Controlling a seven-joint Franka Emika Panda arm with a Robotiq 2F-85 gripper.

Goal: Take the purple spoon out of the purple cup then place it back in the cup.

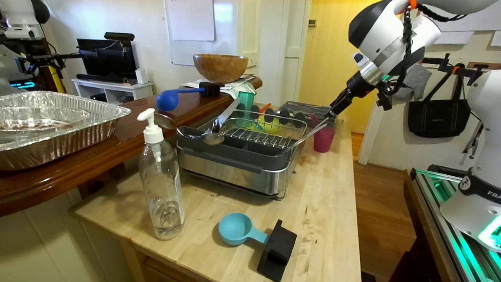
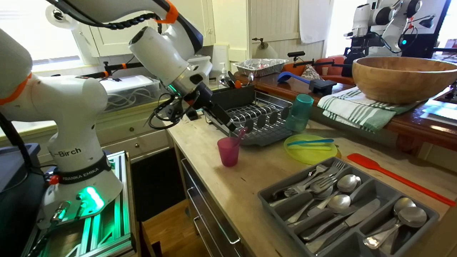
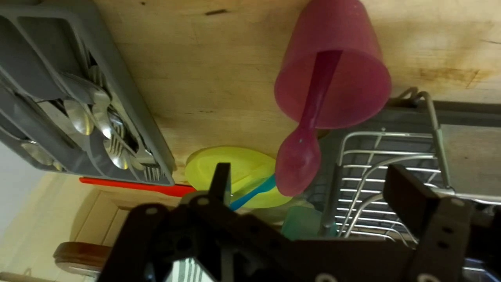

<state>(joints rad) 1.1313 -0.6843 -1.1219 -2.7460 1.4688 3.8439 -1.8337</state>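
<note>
The purple cup (image 1: 324,141) stands upright on the wooden counter near its edge, beside the dish rack. It also shows in an exterior view (image 2: 228,151) and in the wrist view (image 3: 332,31). The purple spoon (image 3: 299,158) leans in the cup, handle down inside, with its bowl sticking out above the rim; it also shows in an exterior view (image 2: 242,132). My gripper (image 3: 307,171) is open and empty, its fingers wide apart. In the wrist view the spoon's bowl appears between the fingertips. In an exterior view the gripper (image 2: 231,125) is just above the spoon, pointing down at a slant.
The dish rack (image 2: 266,132) stands close to the cup, with metal utensils (image 1: 305,139) sticking out of its caddy near the gripper. A cutlery tray (image 2: 266,200), a yellow plate (image 2: 303,157), a teal cup (image 2: 300,112) and a red spatula (image 2: 400,176) lie around.
</note>
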